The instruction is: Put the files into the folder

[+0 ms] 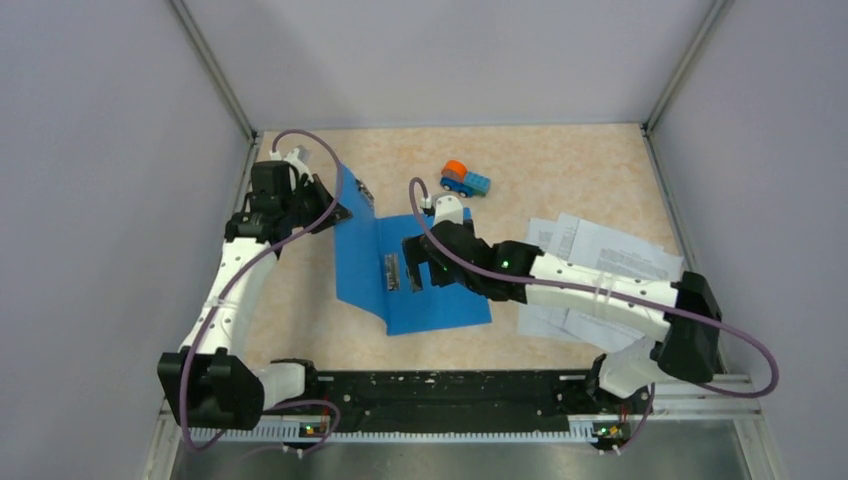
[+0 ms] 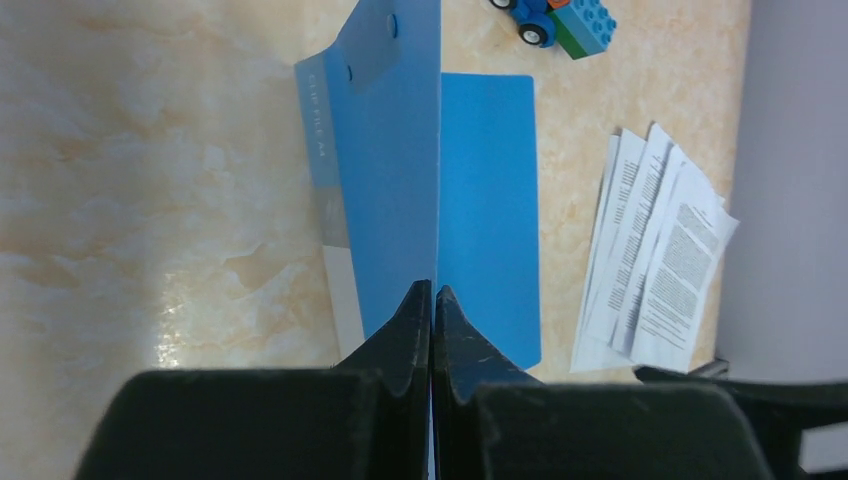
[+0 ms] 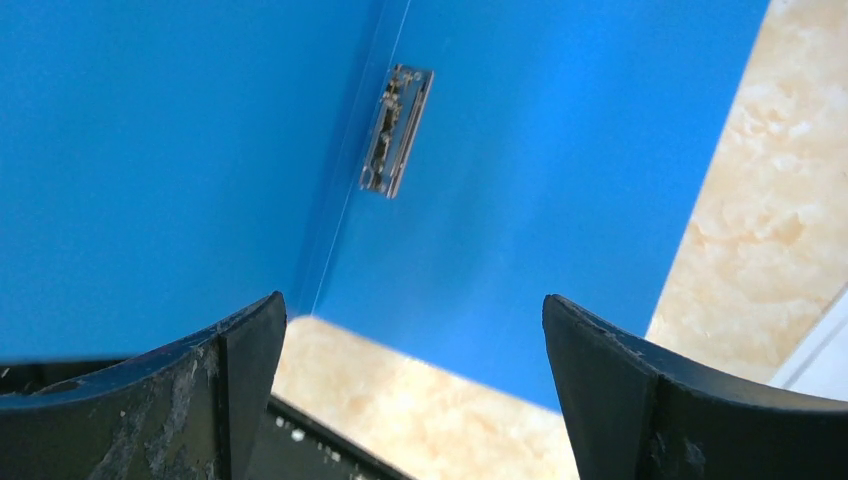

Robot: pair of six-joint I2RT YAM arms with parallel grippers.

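The bright-blue folder (image 1: 440, 300) lies open at the table's middle. Its left cover (image 1: 355, 240) stands raised, and the metal clip (image 1: 392, 272) shows at the fold. My left gripper (image 1: 335, 208) is shut on the raised cover's edge; in the left wrist view my left gripper (image 2: 432, 292) pinches the cover (image 2: 385, 200) edge-on. My right gripper (image 1: 412, 262) is open and empty high above the folder; in the right wrist view my right gripper (image 3: 410, 305) frames the folder (image 3: 550, 150) and the clip (image 3: 397, 130). The files (image 1: 600, 255) lie fanned out to the right, partly under my right arm, and show in the left wrist view (image 2: 655, 260).
A small blue-and-orange toy truck (image 1: 466, 180) stands behind the folder, also in the left wrist view (image 2: 560, 15). Grey walls enclose the table on three sides. A black rail (image 1: 430, 395) runs along the near edge.
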